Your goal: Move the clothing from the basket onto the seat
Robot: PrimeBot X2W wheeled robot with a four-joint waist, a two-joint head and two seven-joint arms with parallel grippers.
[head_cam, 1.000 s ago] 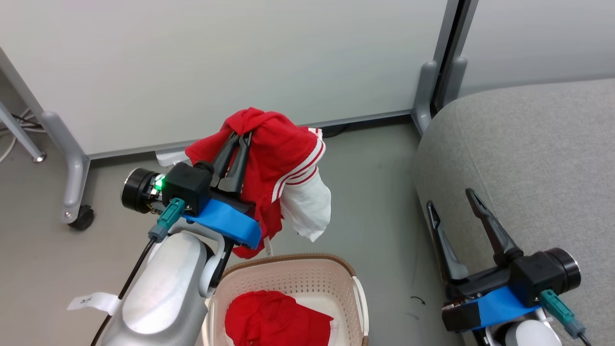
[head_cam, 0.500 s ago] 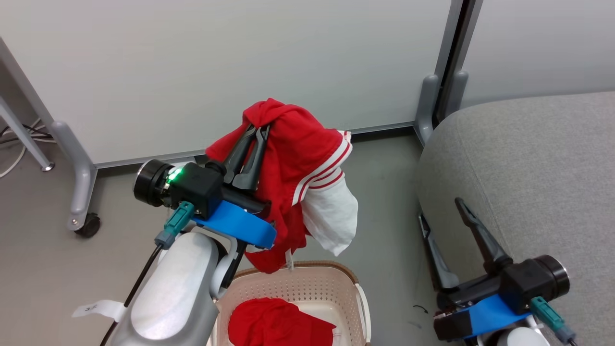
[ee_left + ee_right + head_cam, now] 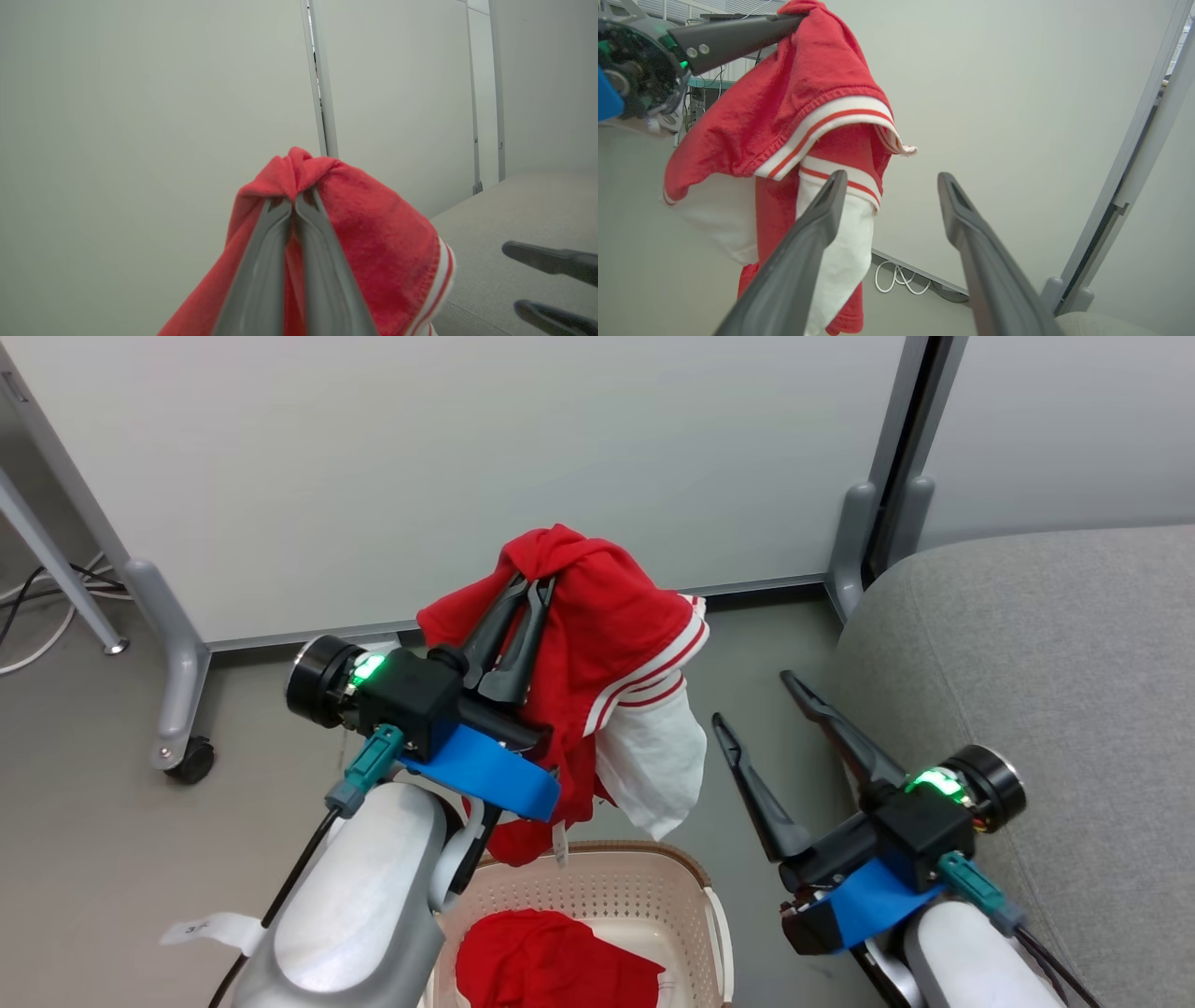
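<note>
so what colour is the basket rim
Brown; the basket rim shows best in the head view.

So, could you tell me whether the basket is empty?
Not empty: one red garment lies inside the basket; a second garment hangs from the left gripper.

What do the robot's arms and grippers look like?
Both arms are alike: a smooth silver-grey forearm, a black wrist block with a green light, a blue band, a teal cable plug. The left gripper and the right gripper have two long dark tapering fingers each.
</note>
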